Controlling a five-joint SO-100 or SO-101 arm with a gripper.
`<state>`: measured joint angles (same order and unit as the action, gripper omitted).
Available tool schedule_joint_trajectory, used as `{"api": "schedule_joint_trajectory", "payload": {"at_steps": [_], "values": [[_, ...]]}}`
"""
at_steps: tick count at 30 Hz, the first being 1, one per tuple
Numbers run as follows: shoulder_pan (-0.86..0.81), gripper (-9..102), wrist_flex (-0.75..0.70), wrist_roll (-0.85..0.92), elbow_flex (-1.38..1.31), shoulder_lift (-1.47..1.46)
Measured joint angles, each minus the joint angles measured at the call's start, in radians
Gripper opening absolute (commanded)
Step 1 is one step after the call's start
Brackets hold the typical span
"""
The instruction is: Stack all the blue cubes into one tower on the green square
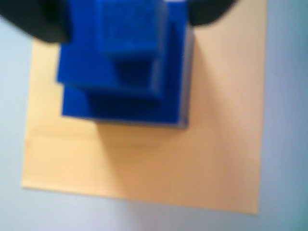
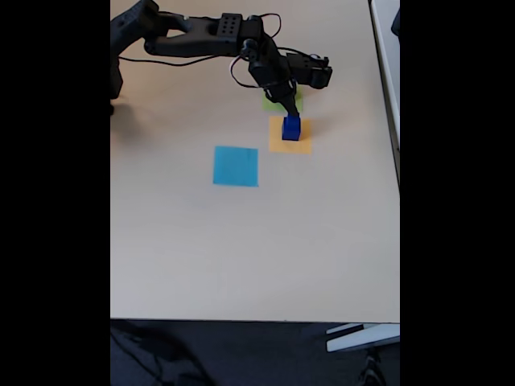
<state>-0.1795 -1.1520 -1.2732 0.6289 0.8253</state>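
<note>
Beige table [image 2: 241, 241] was seen with the cubes [image 2: 290, 127] stacked as a tower on the orange square [image 2: 299, 145], not the green square [image 2: 297, 100]; the gripper [image 2: 287, 114] straddled the top cube, its grip untellable, transfer remaining.

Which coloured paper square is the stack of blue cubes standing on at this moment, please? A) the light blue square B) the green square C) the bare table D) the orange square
D: in the fixed view the blue cubes stand stacked on the orange square, and the wrist view shows orange paper around their base.
</note>
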Motion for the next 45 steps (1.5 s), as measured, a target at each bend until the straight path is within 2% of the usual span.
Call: {"api": "schedule_joint_trajectory", "payload": {"at_steps": [36, 42, 45], "values": [[0.0, 11, 0.009, -0.017, 0.026, 0.0], [0.0, 7, 0.009, -0.017, 0.026, 0.0], [0.0, 0, 0.009, -0.017, 0.026, 0.0]]}}
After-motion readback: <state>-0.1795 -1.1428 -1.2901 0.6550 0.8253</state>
